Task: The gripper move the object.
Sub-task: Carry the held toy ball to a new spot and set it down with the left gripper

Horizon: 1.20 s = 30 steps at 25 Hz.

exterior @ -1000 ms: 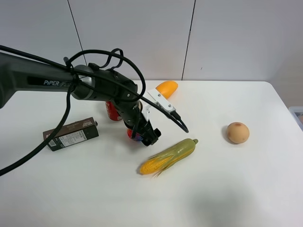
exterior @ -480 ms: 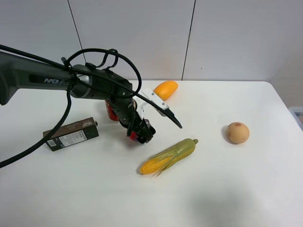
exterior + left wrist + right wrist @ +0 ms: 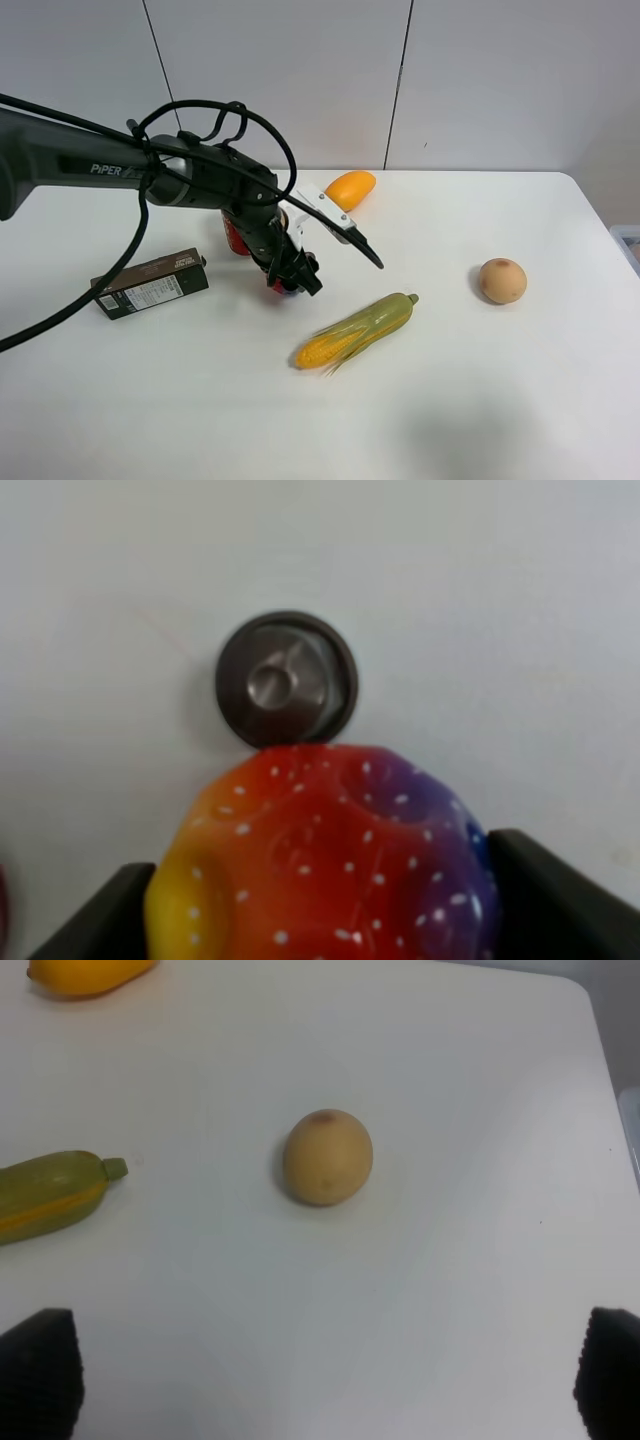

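My left gripper [image 3: 292, 274], a white boxy head with black jaws on the black PiPER arm, is low over the table just right of a red can [image 3: 236, 238]. It is shut on the rainbow bumpy ball [image 3: 320, 870], which fills the space between the jaws in the left wrist view; in the high view only a red sliver of the ball [image 3: 277, 287] shows under the gripper. A small grey cap [image 3: 287, 678] lies on the table right against the ball. My right gripper [image 3: 325, 1385] is open and empty above the table, outside the high view.
A corn cob [image 3: 355, 330] lies right of and in front of the left gripper. A tan round fruit [image 3: 502, 280] sits at the right, an orange fruit [image 3: 350, 187] at the back, a dark box [image 3: 150, 283] at the left. The white table [image 3: 450, 420] ends at the right.
My left gripper has moved a little to the left and back toward the red can, with the ball in its jaws. The other objects have not moved.
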Motion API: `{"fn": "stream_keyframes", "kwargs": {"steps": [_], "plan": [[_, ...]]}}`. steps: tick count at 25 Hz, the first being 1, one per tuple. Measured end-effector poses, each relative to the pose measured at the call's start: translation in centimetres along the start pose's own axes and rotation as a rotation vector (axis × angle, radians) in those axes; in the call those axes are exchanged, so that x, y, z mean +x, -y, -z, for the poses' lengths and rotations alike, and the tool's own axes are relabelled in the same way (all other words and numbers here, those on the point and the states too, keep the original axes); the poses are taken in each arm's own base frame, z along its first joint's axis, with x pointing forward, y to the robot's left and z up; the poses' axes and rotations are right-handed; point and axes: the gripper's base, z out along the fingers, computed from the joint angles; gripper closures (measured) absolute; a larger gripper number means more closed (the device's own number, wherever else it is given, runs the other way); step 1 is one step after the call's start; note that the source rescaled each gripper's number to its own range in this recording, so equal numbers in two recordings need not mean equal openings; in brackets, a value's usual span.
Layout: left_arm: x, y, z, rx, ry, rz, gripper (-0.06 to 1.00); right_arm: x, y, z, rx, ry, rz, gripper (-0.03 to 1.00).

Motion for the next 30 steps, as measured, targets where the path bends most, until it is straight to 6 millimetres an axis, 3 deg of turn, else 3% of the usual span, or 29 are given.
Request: {"fn": "stream_keyframes", "kwargs": {"steps": [8, 10, 22, 30], "plan": [[-3.1, 0.5, 9.4, -0.032, 0.227, -0.016, 0.91, 0.0, 0.0, 0.0, 0.000, 0.000, 0.000, -0.03], [-3.7, 0.6, 10.6, -0.039, 0.292, -0.018, 0.91, 0.0, 0.0, 0.0, 0.000, 0.000, 0.000, -0.03], [-7.9, 0.8, 11.1, -0.096, 0.799, 0.023, 0.91, 0.0, 0.0, 0.0, 0.000, 0.000, 0.000, -0.03], [-10.6, 2.2, 9.1, -0.077, 0.907, 0.021, 0.91, 0.0, 0.0, 0.0, 0.000, 0.000, 0.000, -0.03]]}}
